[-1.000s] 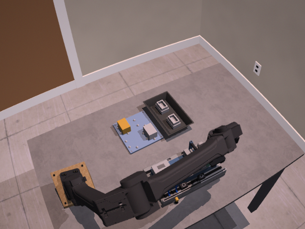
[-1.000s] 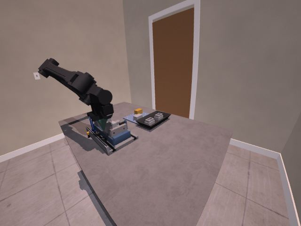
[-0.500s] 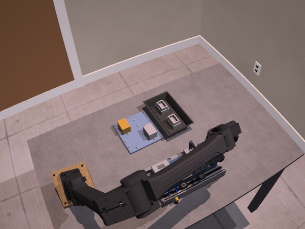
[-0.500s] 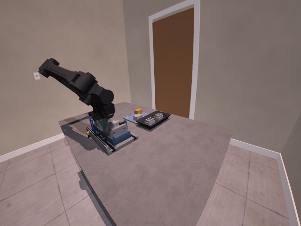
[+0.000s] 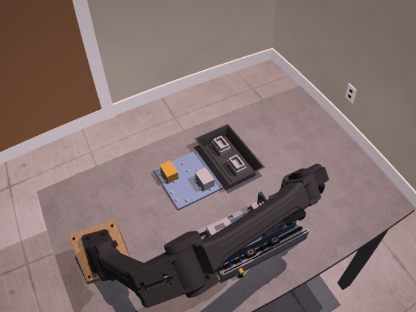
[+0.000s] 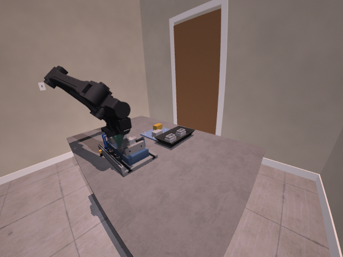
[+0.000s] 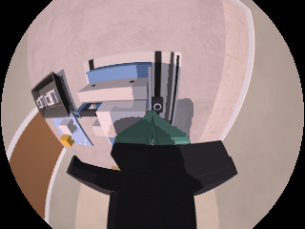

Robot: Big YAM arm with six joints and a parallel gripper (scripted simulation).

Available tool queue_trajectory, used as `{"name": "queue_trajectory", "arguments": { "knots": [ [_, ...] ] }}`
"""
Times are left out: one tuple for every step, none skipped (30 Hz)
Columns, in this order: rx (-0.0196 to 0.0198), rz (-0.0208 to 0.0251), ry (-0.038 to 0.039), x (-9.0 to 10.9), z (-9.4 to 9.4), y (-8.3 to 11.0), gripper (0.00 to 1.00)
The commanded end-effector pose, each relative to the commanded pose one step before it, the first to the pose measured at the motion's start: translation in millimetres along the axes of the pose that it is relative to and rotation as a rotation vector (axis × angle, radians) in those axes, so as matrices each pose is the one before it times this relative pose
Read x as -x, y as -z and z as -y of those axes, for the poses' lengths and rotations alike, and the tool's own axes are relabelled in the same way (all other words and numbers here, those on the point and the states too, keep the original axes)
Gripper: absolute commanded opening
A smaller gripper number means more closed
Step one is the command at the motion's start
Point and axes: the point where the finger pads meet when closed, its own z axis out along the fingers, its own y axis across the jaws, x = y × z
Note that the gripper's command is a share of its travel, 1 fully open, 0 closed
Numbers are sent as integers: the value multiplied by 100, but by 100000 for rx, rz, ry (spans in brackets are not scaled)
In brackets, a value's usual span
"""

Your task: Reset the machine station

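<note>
Looked like the seating step at the vise (image 5: 268, 240), low and right of centre in the top view, mostly hidden under the arm. Hung over the vise with gripper (image 7: 154, 114) clenched tight on nothing, green fingertips together and pointed down between the jaws. Could make out a pale gray block (image 6: 132, 138) in the vise in the exterior view, probably the aluminum blank. Could not tell whether it lay flat on the bars or met the fixed jaw and work stop. Judged the next move to be a nudge with the closed fingers (no grasp needed), toward the fixed jaw and then the stop, kept low and slow so as not to tip the block.

Then the containers, left to right in the top view:

- Left of centre: infeed plate (image 5: 182, 196), carrying the yellow brass blank (image 5: 168, 171) at its left side and a gray blank (image 5: 204, 178) at its right. Seemed to sit between the pins, not on them.
- Just right of it: black outfeed tray (image 5: 250, 151), holding two finished parts, one at the upper end (image 5: 220, 144) and one at the lower (image 5: 236, 164), both flat with pockets up.
</note>
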Motion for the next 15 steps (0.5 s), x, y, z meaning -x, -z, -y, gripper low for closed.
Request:
{"name": "queue_trajectory", "arguments": {
  "knots": [
    [-59,2943,1340,557,-2144,942,0],
    [5,52,-46,-1,-8,26,0],
    [6,60,-53,-1,-5,30,0],
    [6,55,-48,-1,-7,28,0],
    [5,35,-31,-1,-16,18,0],
    [4,11,-10,-1,-27,6,0],
    [3,-10,9,-1,-36,-5,0],
    [2,-24,21,-1,-42,-12,0],
    [2,-32,28,-1,-46,-16,0],
    [2,-30,27,-1,-45,-15,0],
    [2,-24,21,-1,-41,-12,0],
    [2,-14,12,-1,-37,-7,0],
    [3,-5,4,-1,-33,-2,0],
    [3,1,-1,0,-30,1,0],
    [4,6,-6,0,-28,3,0]
  ]
}}
